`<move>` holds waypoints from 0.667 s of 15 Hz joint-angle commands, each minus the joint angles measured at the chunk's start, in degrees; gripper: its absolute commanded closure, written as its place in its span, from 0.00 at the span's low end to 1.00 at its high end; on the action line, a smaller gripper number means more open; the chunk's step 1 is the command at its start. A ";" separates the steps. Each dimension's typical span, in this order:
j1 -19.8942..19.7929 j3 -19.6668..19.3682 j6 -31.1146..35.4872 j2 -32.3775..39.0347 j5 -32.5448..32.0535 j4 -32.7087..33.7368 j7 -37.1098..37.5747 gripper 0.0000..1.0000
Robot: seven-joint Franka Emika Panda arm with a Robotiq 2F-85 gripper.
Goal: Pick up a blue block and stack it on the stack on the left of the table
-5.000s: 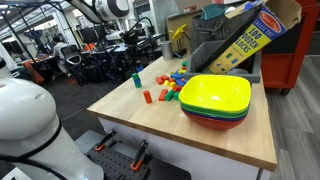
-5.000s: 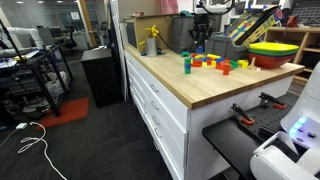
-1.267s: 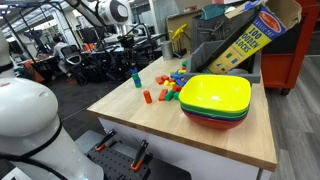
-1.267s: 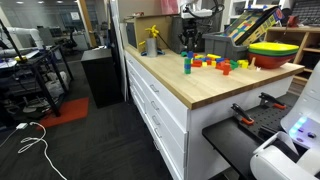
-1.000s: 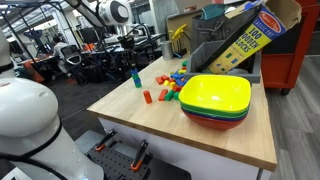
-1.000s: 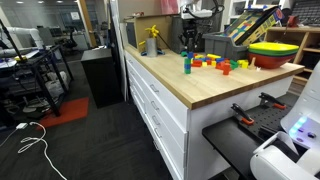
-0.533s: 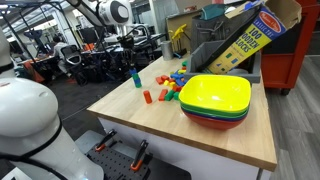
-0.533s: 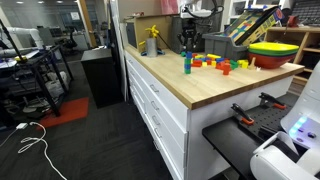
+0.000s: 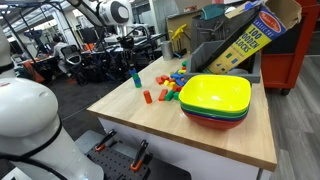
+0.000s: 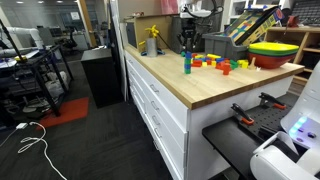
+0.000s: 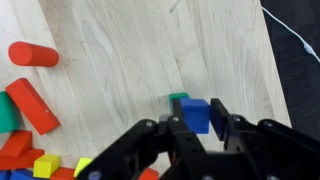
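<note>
The blue block (image 11: 196, 112) is clamped in the tool (image 11: 197, 128) over the bench (image 11: 120, 50). The green stack (image 11: 178, 97) is seen just beyond the block, nearly underneath.

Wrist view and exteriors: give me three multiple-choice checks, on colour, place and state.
1. Top bowl's colour? A yellow B red C blue
2. Where is the blue block? A in the top bowl B between the hand's fingers, by the stack's top C resting free on the stack
3. The hand is: A open B shut on the stack C shut on the blue block
Key: 1 A, a yellow bowl tops the pile; 2 B, the wrist view shows fingers flanking it; 3 C, both fingers press its sides.
</note>
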 commanded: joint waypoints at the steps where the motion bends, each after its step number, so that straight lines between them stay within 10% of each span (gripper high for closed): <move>1: -0.22 -0.37 -1.46 0.94 1.23 1.42 -1.39 0.92; 6: -0.23 -0.34 -1.58 1.12 1.64 1.73 -1.56 0.92; 7: -0.25 -0.35 -1.68 1.12 1.76 1.82 -1.55 0.63; 10: -0.26 -0.35 -1.65 1.06 2.00 1.92 -1.63 0.39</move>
